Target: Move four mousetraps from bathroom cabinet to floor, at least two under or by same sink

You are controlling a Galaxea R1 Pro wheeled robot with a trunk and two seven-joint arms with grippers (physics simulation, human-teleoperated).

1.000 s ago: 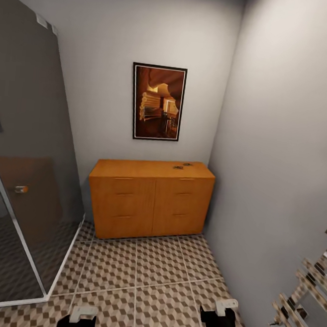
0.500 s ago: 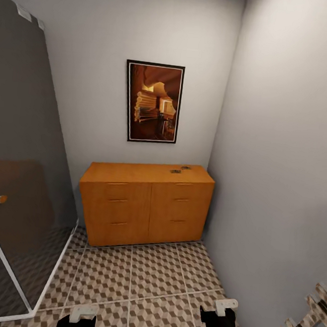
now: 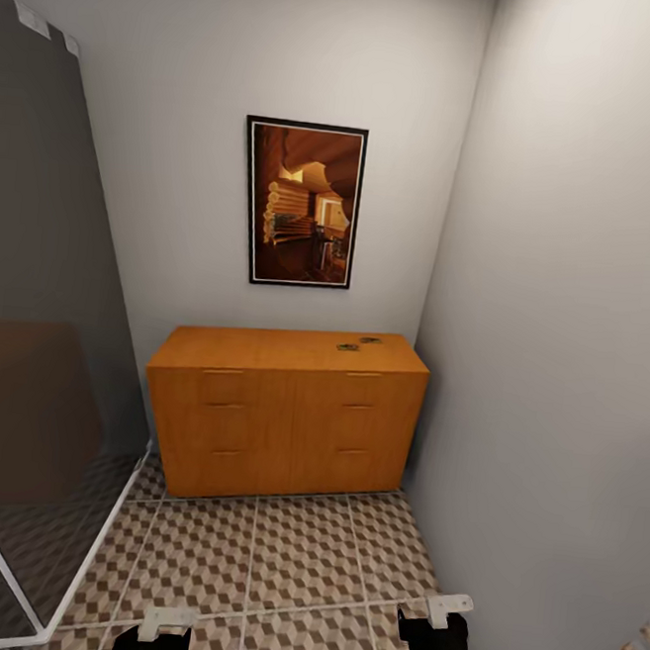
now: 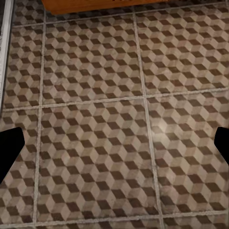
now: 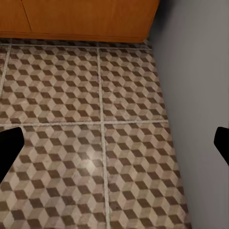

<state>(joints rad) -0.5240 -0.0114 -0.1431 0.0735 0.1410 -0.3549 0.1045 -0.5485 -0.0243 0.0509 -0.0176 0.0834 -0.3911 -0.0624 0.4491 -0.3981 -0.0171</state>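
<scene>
The orange-brown cabinet [image 3: 282,410] stands against the far wall, all six drawers closed. On its top near the right end lie two small dark mousetraps [image 3: 348,347] [image 3: 370,340], too small to make out in detail. The cube-patterned bathroom floor [image 3: 292,560] stretches between me and the cabinet. Both arms hang low over the tiles, well short of the cabinet: the left gripper [image 3: 165,626] [image 4: 114,148] and the right gripper [image 3: 447,610] [image 5: 114,148]. Each wrist view has dark fingertips [image 4: 9,148] [image 5: 9,145] at opposite edges, so both are open and empty. The sink is out of view.
A dark glass shower enclosure [image 3: 34,357] with a white frame lines the left side. A grey wall [image 3: 558,387] closes the right side, close to the right arm. A framed picture [image 3: 301,203] hangs above the cabinet. The cabinet's base [image 5: 81,19] shows in the right wrist view.
The head view has shifted: the cabinet sits slightly larger and the chrome towel rail has slid out at the lower right. The camera moved; the mousetraps and cabinet stayed put.
</scene>
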